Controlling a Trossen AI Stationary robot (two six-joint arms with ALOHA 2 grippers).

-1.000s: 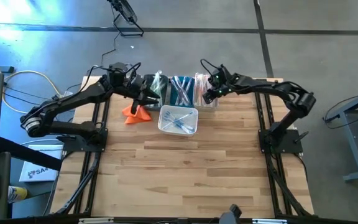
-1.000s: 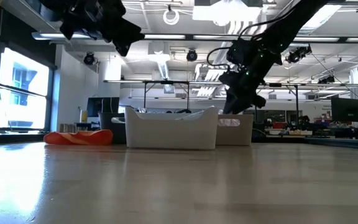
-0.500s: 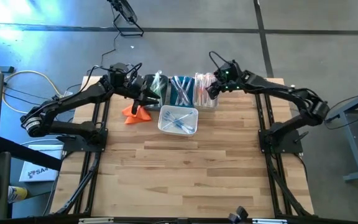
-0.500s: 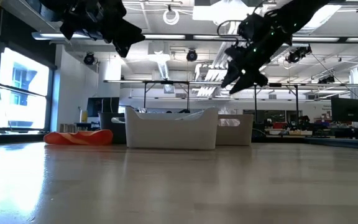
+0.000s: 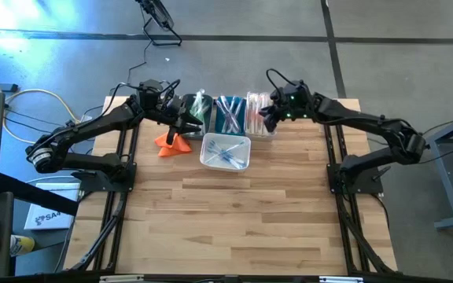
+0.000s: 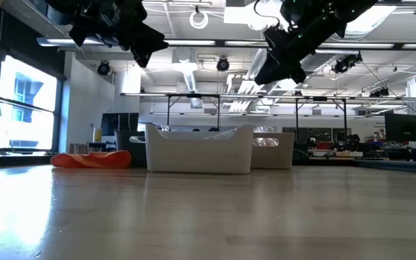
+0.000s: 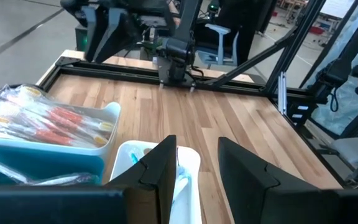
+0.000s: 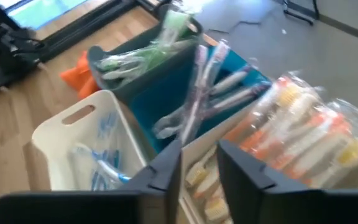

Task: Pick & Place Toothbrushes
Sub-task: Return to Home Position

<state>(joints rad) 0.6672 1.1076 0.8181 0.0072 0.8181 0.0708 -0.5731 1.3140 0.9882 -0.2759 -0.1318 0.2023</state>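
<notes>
Black jointed arms (image 5: 93, 130), looped black cables (image 5: 274, 76), blocky dark gripper fingers (image 7: 160, 168)

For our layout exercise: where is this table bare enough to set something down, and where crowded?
Free: table wood between white bin and near edge. Crowded: far edge, with back bins, cloth, left end effector and right end effector above.

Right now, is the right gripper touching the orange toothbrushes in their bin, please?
Apart. The low view shows the right gripper hanging high above the bin of orange toothbrushes, open air between them.
</notes>
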